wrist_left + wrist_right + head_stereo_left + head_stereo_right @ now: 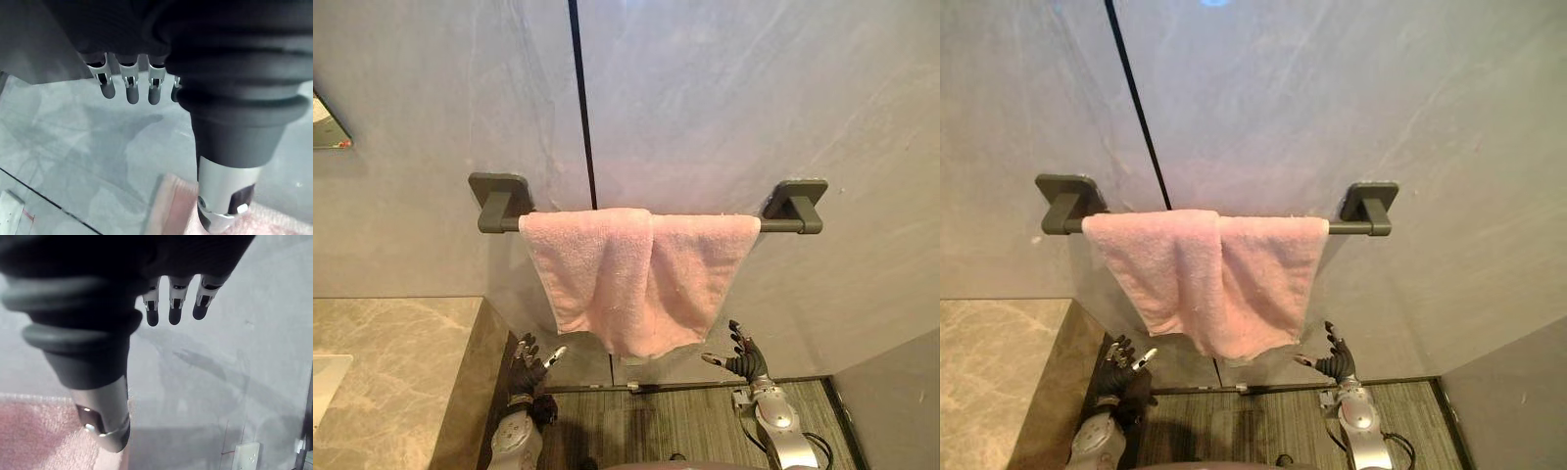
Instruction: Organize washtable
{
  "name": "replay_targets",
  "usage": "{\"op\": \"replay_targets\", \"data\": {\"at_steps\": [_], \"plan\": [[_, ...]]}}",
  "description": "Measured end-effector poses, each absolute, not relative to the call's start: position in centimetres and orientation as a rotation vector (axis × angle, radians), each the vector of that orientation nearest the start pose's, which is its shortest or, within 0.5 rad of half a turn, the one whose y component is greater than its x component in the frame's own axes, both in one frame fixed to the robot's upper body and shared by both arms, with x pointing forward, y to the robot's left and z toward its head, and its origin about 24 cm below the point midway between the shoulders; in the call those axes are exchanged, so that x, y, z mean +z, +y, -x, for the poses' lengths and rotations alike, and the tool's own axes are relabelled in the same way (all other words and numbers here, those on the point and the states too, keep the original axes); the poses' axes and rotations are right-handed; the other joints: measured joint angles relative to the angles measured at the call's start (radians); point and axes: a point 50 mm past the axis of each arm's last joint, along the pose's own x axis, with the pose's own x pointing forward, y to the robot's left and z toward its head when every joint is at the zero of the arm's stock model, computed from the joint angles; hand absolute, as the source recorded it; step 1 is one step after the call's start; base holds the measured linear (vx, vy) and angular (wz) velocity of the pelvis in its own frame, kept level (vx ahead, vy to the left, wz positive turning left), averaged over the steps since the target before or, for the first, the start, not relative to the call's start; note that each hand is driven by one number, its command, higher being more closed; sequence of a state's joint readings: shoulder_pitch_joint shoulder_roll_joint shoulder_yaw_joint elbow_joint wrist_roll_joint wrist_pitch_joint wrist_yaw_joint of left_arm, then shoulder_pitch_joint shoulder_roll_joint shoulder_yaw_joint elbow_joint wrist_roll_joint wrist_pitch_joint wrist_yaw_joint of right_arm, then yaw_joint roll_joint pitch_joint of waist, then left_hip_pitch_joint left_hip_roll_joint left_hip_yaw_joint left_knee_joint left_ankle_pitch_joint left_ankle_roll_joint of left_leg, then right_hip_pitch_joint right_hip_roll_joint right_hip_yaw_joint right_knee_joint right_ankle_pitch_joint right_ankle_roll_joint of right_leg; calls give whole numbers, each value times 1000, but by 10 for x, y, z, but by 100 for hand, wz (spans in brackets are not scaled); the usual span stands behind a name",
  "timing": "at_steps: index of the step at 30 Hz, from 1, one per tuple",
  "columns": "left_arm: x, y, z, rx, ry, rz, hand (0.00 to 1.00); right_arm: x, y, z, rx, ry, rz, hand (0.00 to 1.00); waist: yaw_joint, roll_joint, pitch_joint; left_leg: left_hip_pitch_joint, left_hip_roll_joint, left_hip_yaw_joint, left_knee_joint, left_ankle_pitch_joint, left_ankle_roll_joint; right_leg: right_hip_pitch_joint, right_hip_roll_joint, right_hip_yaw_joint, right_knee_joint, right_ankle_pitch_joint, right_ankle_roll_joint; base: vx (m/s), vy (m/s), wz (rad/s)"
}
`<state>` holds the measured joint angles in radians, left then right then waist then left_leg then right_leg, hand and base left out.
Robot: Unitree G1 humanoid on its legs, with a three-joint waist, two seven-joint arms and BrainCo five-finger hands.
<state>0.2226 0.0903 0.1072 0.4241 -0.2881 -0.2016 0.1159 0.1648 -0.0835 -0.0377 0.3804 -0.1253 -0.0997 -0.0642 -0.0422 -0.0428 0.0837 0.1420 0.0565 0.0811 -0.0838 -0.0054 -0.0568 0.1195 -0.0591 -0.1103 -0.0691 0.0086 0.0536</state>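
Left hand (527, 364) and right hand (742, 358) sit low, fingers spread and relaxed, gripping nothing, one below each side of the towel (636, 279) and clear of it. Pink towel's draped, bunched, over the rail (785, 225) on the wall, counter (391, 372) off left.

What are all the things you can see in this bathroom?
wall: one, grey, behind everything
towel rail: one, dark grey, on the wall
towel: one, pink, draped over the rail
countertop: one, beige marble, lower left
sink: one, white, in the countertop
floor: one, grey striped, below
left hand: one, silver-dark, open, below towel's left edge
right hand: one, silver-dark, open, below towel's right edge
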Motion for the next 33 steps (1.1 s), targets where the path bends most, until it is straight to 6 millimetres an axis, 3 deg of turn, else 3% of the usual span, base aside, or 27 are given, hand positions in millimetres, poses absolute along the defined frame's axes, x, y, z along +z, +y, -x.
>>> {"op": "replay_targets", "data": {"at_steps": [5,11,14,17,20,25,27,30,33], "plan": [[-59,241,-163,489,335,157,0,-65,-220,-178,-248,450,185,0,0,3,2,0,0,0,12,-1,0,0,-2,1,11,0,0,-53,-10,0],[-27,245,-175,484,182,151,0,-53,-252,-175,-368,413,197,0,-12,15,5,0,1,2,18,-2,0,0,-2,3,16,0,0,-35,-6,-1],[-8,246,-178,483,99,150,0,-27,-267,-180,-444,302,202,0,-16,22,9,2,2,5,18,-3,0,0,-1,5,16,0,0,-8,-4,-1],[14,250,-176,511,-2,148,0,13,-279,-186,-524,127,215,0,-24,23,10,4,5,6,21,-6,0,2,2,7,15,-1,-1,0,0,0],[56,255,-177,534,-197,102,0,50,-277,-191,-531,-47,239,0,-25,27,13,12,6,7,31,-15,-1,16,3,8,14,-2,-2,0,0,0],[121,247,-173,513,-517,48,0,109,-265,-194,-509,-335,268,0,-25,30,12,14,6,9,39,-21,-1,21,3,11,14,-3,-3,-2,-1,-1],[150,238,-167,488,-678,12,0,144,-255,-190,-503,-527,276,0,-26,31,12,14,6,10,49,-28,-1,25,3,12,14,-3,-3,0,0,0],[171,225,-160,434,-805,30,0,179,-242,-181,-484,-740,275,0,-26,34,10,26,6,16,51,-32,0,35,3,18,14,-5,-2,-14,-2,-4],[187,209,-158,320,-891,46,0,199,-222,-180,-383,-898,217,0,-26,35,8,30,6,21,51,-32,0,35,3,23,16,-5,-2,-36,-5,-5]]}}
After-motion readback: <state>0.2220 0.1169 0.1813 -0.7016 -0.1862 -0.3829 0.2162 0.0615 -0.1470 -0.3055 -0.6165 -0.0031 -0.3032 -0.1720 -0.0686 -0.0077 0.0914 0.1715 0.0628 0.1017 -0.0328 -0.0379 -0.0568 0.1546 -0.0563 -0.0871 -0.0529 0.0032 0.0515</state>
